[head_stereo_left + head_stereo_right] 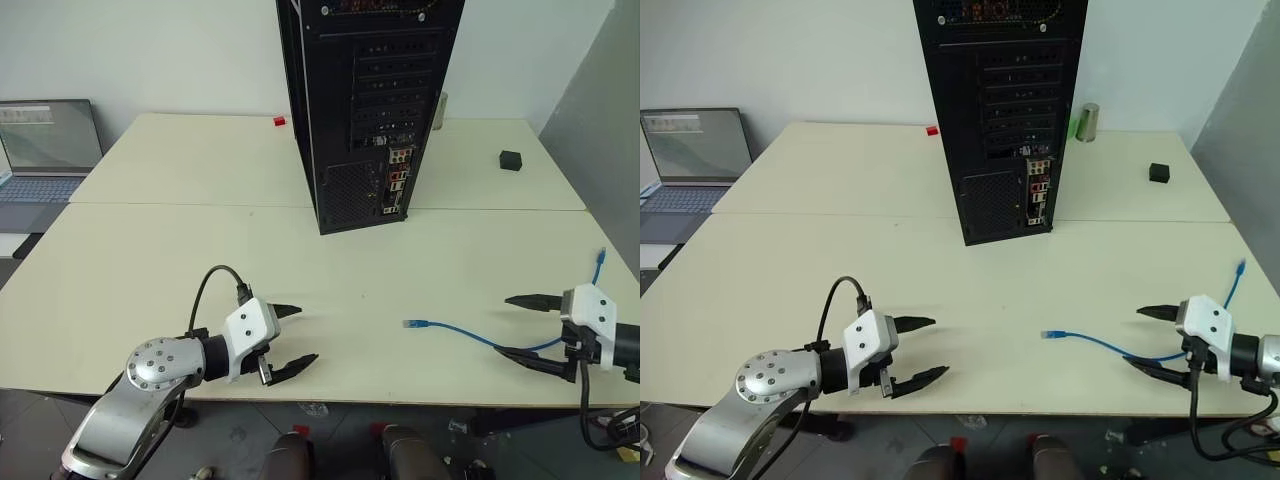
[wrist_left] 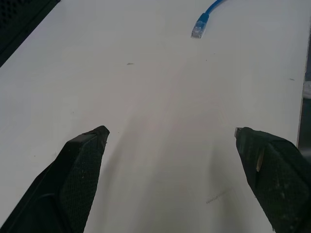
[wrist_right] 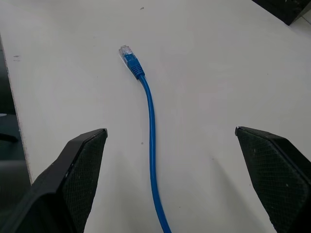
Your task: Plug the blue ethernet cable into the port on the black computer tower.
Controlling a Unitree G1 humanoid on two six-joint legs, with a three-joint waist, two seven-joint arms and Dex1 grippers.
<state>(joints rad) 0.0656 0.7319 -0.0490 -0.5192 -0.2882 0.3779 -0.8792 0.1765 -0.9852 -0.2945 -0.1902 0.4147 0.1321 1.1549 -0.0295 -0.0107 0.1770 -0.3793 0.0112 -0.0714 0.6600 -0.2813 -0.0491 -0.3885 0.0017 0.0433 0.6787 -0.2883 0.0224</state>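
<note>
A: Blue ethernet cable (image 1: 470, 334) lies loose on the surface (image 1: 150, 280), near edge; its near run passes between the right tool (image 1: 523, 326) fingers, plug (image 3: 127, 52) pointing toward the left tool (image 1: 296, 339); both tools spread wide, holding nothing.

B: Step is the pick; I'd pinch just behind the plug, clip kept free; black computer tower (image 1: 365, 100) stands upright well beyond, socket panel (image 1: 397, 180) facing us; align square before pushing.

It looked like an office or computer lab: plain white walls, a pale surface (image 1: 200, 270) of joined desks, a black computer tower (image 1: 365, 100) standing on it, and an open laptop (image 1: 45, 150) off to one side.
</note>
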